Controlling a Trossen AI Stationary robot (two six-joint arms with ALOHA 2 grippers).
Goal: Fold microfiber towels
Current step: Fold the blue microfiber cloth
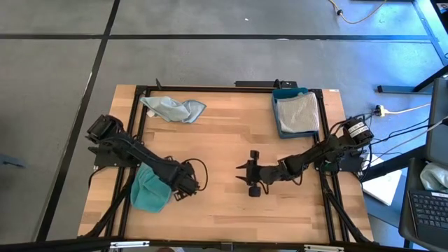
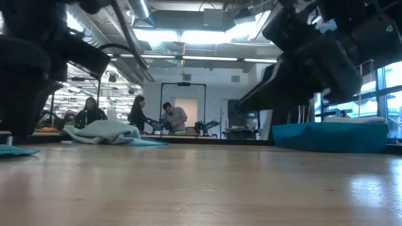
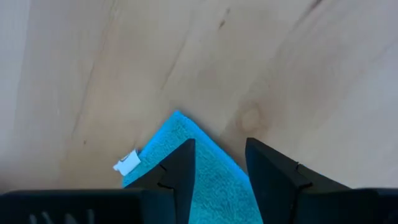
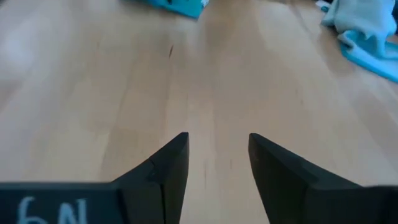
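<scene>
— What sort of place am I driving in?
— A robotics lab, I'd say. My low view shows three people (image 2: 138, 114) at benches under strip lights (image 2: 207, 59), another arm rig (image 2: 204, 127) beside them. From above, a laptop (image 1: 428, 208) at three o'clock, grey floor (image 1: 56, 84) around.

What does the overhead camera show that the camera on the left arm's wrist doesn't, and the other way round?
Only the overhead view shows both arms, the right gripper open over bare wood, a crumpled pale towel near the far edge, and a blue tray holding a folded grey towel. Only the left wrist view shows the small white tag beside the towel's corner, with the left gripper open over that corner. Both show the teal towel and the wooden table.
</scene>
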